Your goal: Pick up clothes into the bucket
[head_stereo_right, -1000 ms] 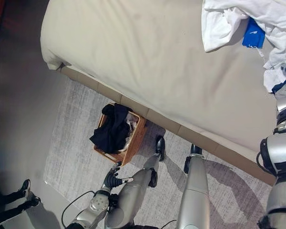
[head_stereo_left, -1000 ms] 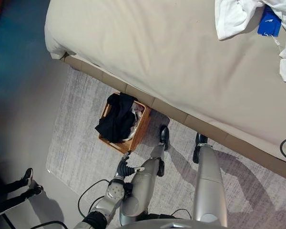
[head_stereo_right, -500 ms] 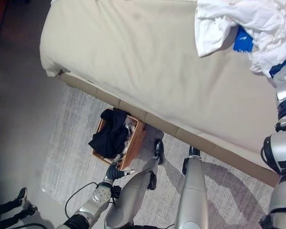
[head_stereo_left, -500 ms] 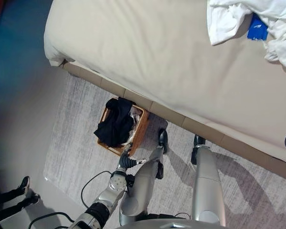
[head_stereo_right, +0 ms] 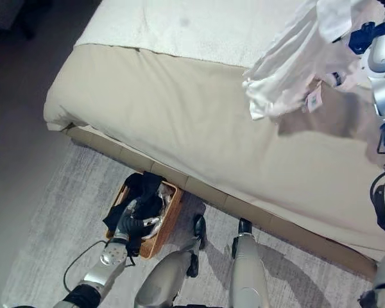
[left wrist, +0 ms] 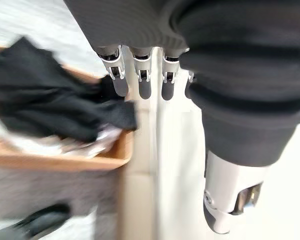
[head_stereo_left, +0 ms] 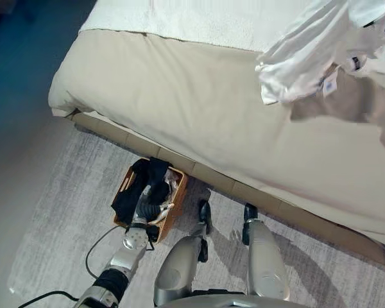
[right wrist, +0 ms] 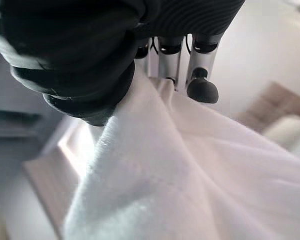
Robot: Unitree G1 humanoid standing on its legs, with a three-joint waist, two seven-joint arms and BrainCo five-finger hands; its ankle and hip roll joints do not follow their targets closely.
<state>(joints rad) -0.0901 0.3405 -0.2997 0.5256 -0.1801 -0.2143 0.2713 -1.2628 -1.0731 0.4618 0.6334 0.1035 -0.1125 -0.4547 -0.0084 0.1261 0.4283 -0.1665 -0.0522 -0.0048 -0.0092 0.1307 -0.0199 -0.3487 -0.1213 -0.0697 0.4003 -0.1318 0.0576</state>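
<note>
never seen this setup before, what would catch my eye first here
First, the white garment hanging in the air above the beige bed, pinched in the right hand at the upper right. Next, the wicker basket on the grey rug by the bed's edge, holding black clothes, with the left hand over it.

bed (head_stereo_left: pixel 199 115) — beige cover, wide | rug (head_stereo_left: pixel 70 212) — grey, beside bed | floor (head_stereo_left: pixel 13 128) dark

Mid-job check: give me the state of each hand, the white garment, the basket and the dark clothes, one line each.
Right robot hand: shut on the white garment, raised over the bed.
White garment: lifted, hanging above the bed.
Left robot hand: open, over the basket.
Basket: upright on the rug by the bed, holding clothes.
Dark clothes: in the basket, draped over its rim.
</note>
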